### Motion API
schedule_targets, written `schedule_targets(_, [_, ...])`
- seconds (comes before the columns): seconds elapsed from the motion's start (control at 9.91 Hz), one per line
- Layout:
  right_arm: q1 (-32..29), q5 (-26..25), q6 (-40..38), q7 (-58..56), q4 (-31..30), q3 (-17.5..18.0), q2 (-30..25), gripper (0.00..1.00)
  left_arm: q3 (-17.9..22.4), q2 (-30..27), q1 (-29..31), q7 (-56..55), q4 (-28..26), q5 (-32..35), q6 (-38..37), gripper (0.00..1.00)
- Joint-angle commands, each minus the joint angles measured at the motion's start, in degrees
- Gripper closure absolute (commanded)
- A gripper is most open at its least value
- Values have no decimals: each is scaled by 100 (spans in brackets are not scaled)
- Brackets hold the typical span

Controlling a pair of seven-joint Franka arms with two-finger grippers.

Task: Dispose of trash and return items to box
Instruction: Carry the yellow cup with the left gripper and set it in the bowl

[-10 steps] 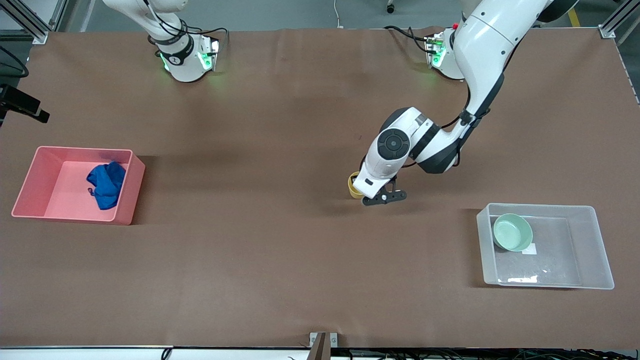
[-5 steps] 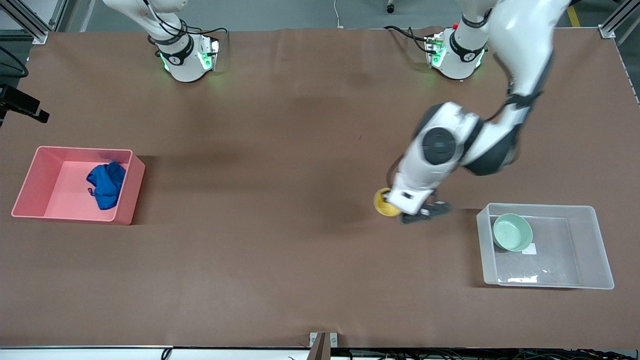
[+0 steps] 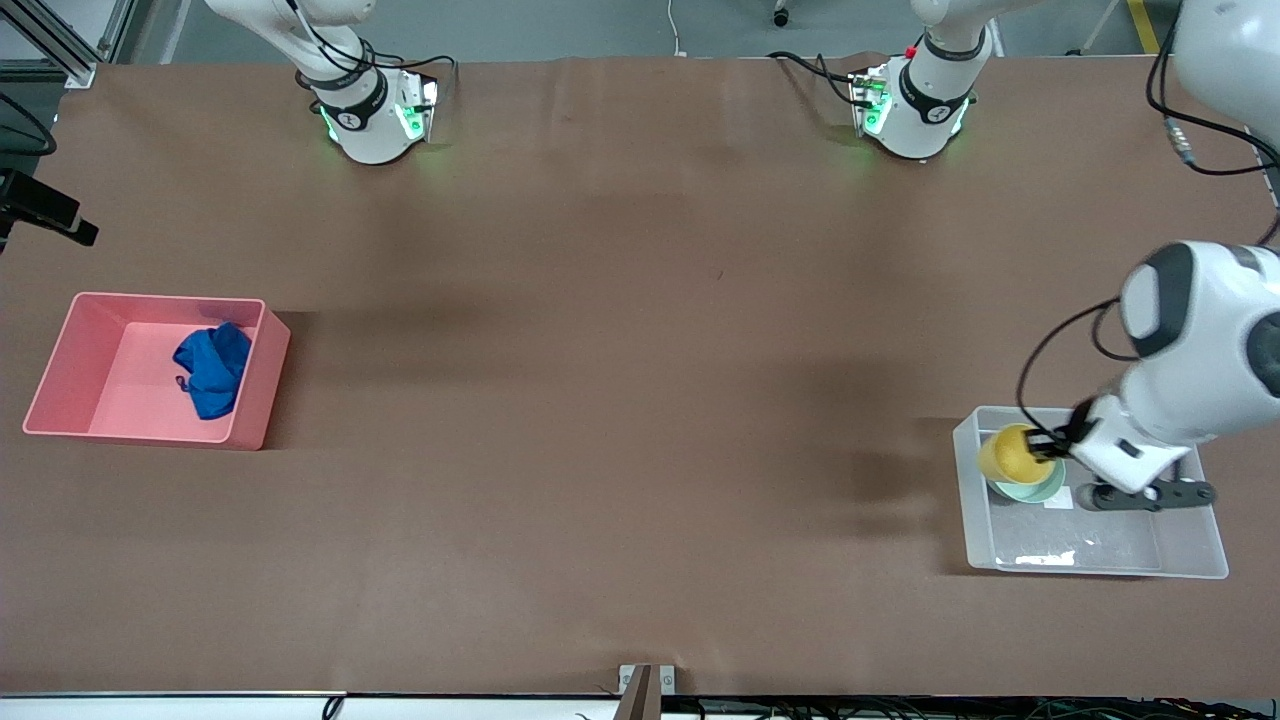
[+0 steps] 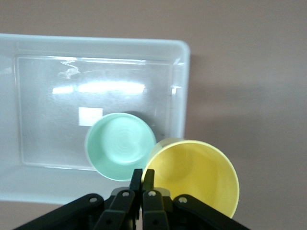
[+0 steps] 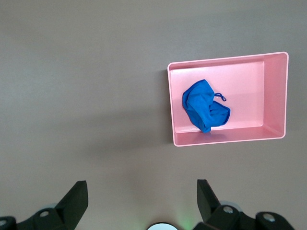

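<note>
My left gripper (image 3: 1046,446) is shut on the rim of the yellow cup (image 3: 1010,452) and holds it in the air over the clear box (image 3: 1100,570), above the pale green bowl (image 3: 1040,491) that sits in the box. In the left wrist view the fingertips (image 4: 142,175) pinch the cup's wall (image 4: 196,172) beside the bowl (image 4: 120,146), with the box's (image 4: 43,143) white sticker (image 4: 90,116) close by. The blue cloth (image 3: 212,368) lies in the pink bin (image 3: 60,370). My right gripper (image 5: 141,191) is open and empty, waiting high over the table, and sees the cloth (image 5: 204,110).
The pink bin (image 5: 249,91) stands at the right arm's end of the table and the clear box at the left arm's end. Bare brown table lies between them. A small metal bracket (image 3: 645,685) sits at the table's near edge.
My left gripper has carried the yellow cup from the middle of the table toward the left arm's end, and now holds it over the clear box and the bowl. The right arm has not moved.
</note>
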Motion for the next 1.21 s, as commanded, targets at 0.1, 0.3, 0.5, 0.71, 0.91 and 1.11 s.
schedule_targets(0.1, [-36,-68,-41,-63,6,17,-14,0,39,514,290,636,160,469,39,100])
schedule_targets(0.3, [-44,-77,-50,-63,6,17,-14,0,39,778,421,690,108,478,162,99])
schedule_targets(0.5, [-45,-77,-67,-63,6,17,-14,0,39,962,510,795,72,461,162,97])
schedule_targets(0.71, [-45,-77,-67,-63,6,17,-14,0,39,1130,580,786,72,408,249,74])
schedule_targets(0.91, [-53,-77,-67,-63,6,17,-14,0,-22,1035,598,786,142,391,382,0])
schedule_targets(1.11, [-53,-77,-67,-54,6,17,-14,0,-302,492,624,742,142,364,338,0])
